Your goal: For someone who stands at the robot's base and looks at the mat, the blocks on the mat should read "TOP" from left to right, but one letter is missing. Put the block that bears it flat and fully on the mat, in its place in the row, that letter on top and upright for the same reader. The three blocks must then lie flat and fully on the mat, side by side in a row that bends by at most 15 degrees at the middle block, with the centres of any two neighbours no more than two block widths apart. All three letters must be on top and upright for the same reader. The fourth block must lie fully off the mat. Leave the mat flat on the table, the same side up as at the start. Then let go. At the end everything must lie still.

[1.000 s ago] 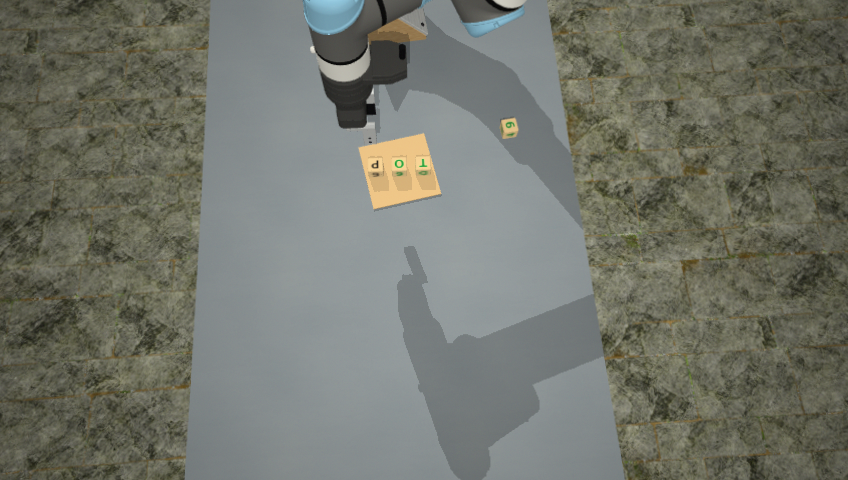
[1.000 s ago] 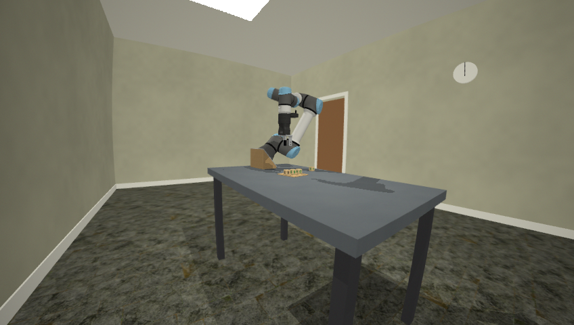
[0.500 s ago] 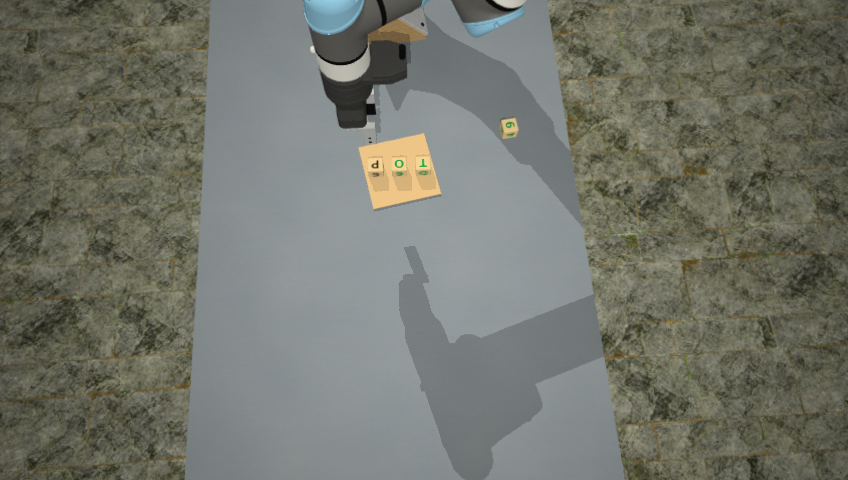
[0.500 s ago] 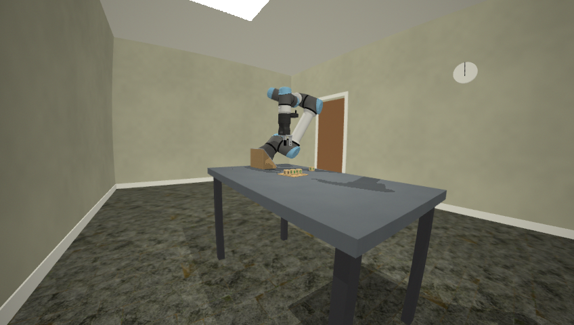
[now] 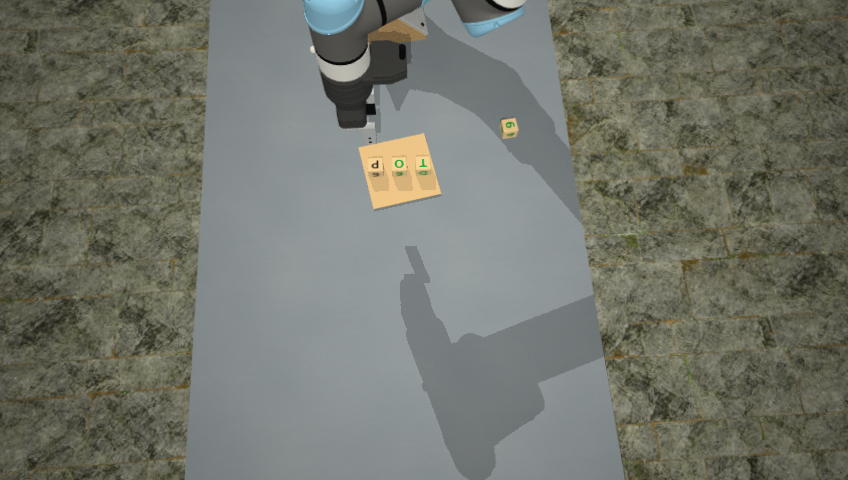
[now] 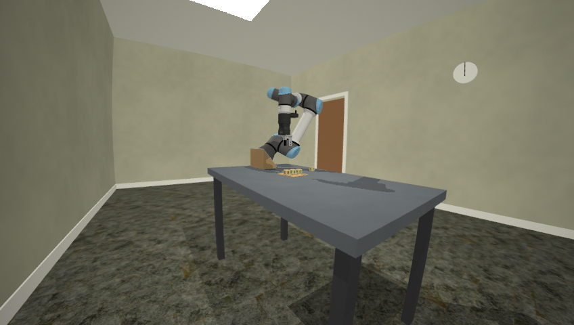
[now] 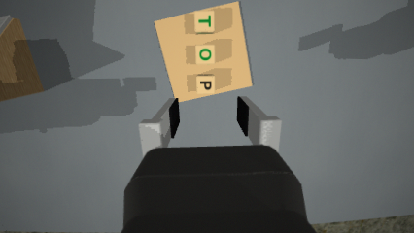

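Note:
A tan mat (image 5: 407,199) (image 7: 170,49) (image 6: 304,175) lies flat on the grey table (image 5: 297,309) (image 6: 342,205). Three wooden blocks lie on it side by side in a straight row. They are the T block (image 5: 422,162) (image 7: 204,21), the O block (image 5: 398,164) (image 7: 205,54) and the P block (image 5: 375,164) (image 7: 205,85), each with its letter on top. A fourth block (image 5: 509,127) (image 6: 311,168) lies off the mat, on the table. My gripper (image 5: 371,137) (image 7: 208,109) (image 6: 288,141) is open and empty. It hangs high above the table just off the mat's edge, on the P block's side.
A wooden wedge-shaped stand (image 6: 260,158) (image 7: 15,63) (image 5: 395,30) sits at the robot's base, behind the mat. The arm's shadow falls across the table's near half. The table's long edges run on both sides of the mat.

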